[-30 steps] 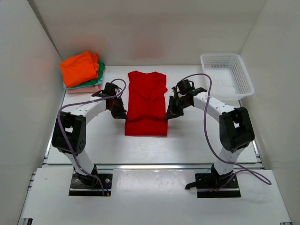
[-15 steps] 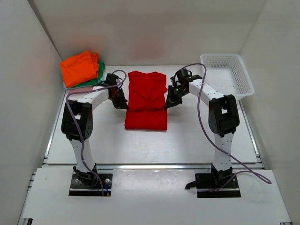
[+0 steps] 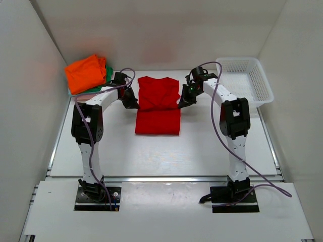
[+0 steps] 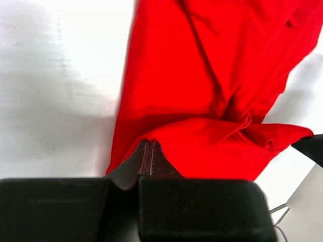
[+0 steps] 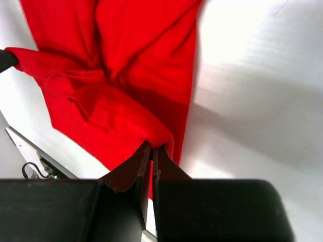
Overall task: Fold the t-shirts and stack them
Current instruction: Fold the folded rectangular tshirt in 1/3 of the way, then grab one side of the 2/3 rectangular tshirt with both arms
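Note:
The bright red t-shirt [image 3: 158, 105] lies on the table's middle, its near part doubled back over the far part. My left gripper [image 3: 133, 103] is shut on its left edge; the left wrist view shows the gripper [image 4: 149, 143] pinching red cloth [image 4: 202, 75]. My right gripper [image 3: 180, 103] is shut on its right edge; the right wrist view shows the gripper [image 5: 153, 147] pinching the fold [image 5: 116, 111]. Folded orange [image 3: 86, 73] and green [image 3: 108, 75] shirts are stacked at the back left; the pale pink one is barely visible beneath.
A white mesh basket [image 3: 244, 80] stands at the back right. White walls enclose the table on the left, back and right. Purple cables loop from both wrists.
Both grippers have moved away from me toward the back, carrying the shirt's near edge over itself. The red shirt looks shorter now.

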Robot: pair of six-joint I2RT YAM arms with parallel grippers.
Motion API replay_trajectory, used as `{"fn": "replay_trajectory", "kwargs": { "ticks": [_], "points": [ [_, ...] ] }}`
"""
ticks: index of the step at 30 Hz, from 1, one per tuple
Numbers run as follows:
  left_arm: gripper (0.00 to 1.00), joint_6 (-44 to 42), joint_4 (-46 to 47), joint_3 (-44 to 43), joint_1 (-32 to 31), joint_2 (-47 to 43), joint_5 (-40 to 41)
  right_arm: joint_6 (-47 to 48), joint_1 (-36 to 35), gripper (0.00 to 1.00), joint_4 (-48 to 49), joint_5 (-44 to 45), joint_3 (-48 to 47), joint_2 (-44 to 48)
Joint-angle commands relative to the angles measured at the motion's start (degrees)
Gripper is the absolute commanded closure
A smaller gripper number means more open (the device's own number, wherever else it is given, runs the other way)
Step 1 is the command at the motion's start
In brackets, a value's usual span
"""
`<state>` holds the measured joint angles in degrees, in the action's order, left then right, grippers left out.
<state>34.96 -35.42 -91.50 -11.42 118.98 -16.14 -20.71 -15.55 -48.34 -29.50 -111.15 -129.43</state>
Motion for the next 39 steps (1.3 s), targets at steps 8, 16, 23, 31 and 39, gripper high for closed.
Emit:
{"fn": "replay_trajectory", "kwargs": {
  "ticks": [8, 16, 23, 31, 39],
  "points": [
    [0.84, 1.1, 1.0, -4.3, 2.1, 2.0, -1.9, 0.1, 1.6, 0.88, -3.2, 0.3, -7.8, -5.0],
    [0.63, 4.8, 13.5, -1.4, 6.2, -0.2, -9.5, -2.6, 2.3, 0.55, 2.8, 7.5, -1.3, 1.2],
    [0.50, 4.7, 18.6, 17.6, 5.4, -12.0, -10.1, -5.0, -0.6, 0.56, 12.0, 8.1, 18.5, 14.2],
    [0.46, 8.7, 24.5, 40.2, -0.7, -24.4, -2.1, -20.3, -7.4, 0.55, 25.6, 11.1, 48.2, 32.3],
    [0.44, 13.3, 26.5, 41.9, -5.0, -24.3, 2.5, -31.1, -9.1, 0.49, 37.8, 3.5, 57.3, 31.0]
  ]
}}
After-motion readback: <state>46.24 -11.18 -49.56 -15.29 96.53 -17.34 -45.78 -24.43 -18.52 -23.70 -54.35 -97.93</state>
